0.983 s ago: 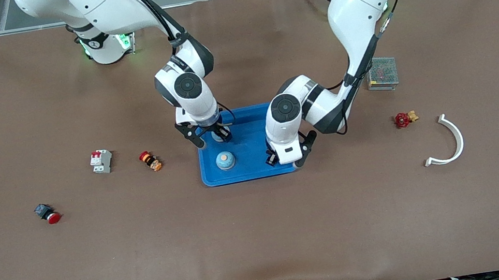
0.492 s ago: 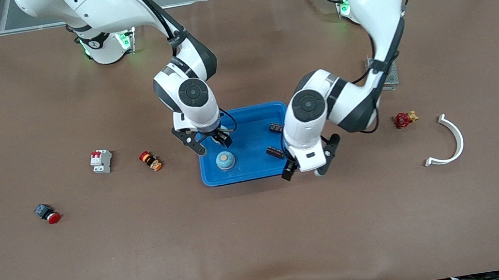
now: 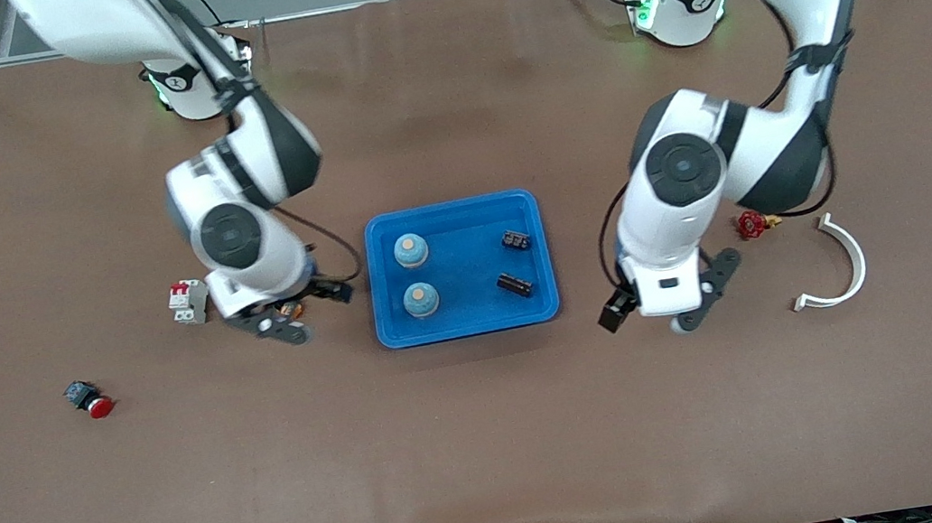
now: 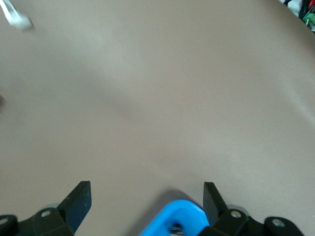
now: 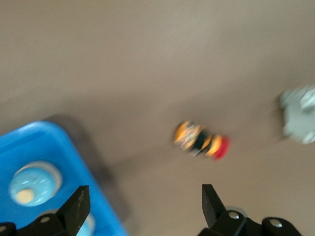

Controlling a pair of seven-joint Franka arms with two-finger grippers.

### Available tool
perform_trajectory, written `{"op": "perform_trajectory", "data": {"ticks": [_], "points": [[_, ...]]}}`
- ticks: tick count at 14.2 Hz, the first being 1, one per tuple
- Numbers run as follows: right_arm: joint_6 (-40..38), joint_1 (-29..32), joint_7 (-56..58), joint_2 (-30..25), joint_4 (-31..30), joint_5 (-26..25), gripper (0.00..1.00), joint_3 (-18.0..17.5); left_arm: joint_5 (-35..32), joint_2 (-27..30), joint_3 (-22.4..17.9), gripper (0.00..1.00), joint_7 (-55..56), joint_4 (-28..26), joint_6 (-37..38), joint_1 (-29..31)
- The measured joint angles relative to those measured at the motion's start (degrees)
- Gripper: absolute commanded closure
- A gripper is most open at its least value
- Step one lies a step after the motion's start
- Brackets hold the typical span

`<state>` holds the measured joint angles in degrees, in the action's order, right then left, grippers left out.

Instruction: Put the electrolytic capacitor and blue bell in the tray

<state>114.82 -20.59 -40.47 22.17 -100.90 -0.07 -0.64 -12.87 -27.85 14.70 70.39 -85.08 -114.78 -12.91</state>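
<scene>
The blue tray point(image 3: 468, 327) lies between the two grippers, and it holds two blue bells point(image 3: 411, 250) point(image 3: 421, 299) toward the right arm's end and two small dark electrolytic capacitors point(image 3: 515, 241) point(image 3: 514, 284) toward the left arm's end. By the look of them, the bells are light, rigid domes that would roll if tipped, best taken across the dome's sides; the capacitors are small, stiff and light, with thin leads that could bend, so the body is the place to pinch. The right gripper point(image 3: 290, 316) hangs over the bare table just beside the tray's edge, above an orange-and-red push-button point(image 5: 202, 140), its fingers point(image 5: 78, 208) spread wide and holding nothing; a white circuit breaker point(image 3: 188, 300) sits near it, away from the tray. The left gripper point(image 3: 663, 314) is over the table beside the tray's other edge, its fingers point(image 4: 78, 201) also wide apart and empty, touching nothing. With all four parts in the tray, the task looks finished.
</scene>
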Motion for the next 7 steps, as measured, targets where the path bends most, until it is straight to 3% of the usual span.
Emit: {"op": "perform_trajectory", "data": {"ticks": [4, 7], "points": [[-0.42, 10.52, 17.94, -1.19, 0.71, -0.05, 0.00, 0.20, 0.00, 6.95, -0.09, 0.00, -14.86, 0.02, 8.59, 5.43], [-4.03, 17.16, 30.39, -1.21, 4.53, -0.17, 0.00, 0.26, 0.01, 11.08, -0.06, 0.00, -23.66, -0.04, 13.46, 9.09]]}}
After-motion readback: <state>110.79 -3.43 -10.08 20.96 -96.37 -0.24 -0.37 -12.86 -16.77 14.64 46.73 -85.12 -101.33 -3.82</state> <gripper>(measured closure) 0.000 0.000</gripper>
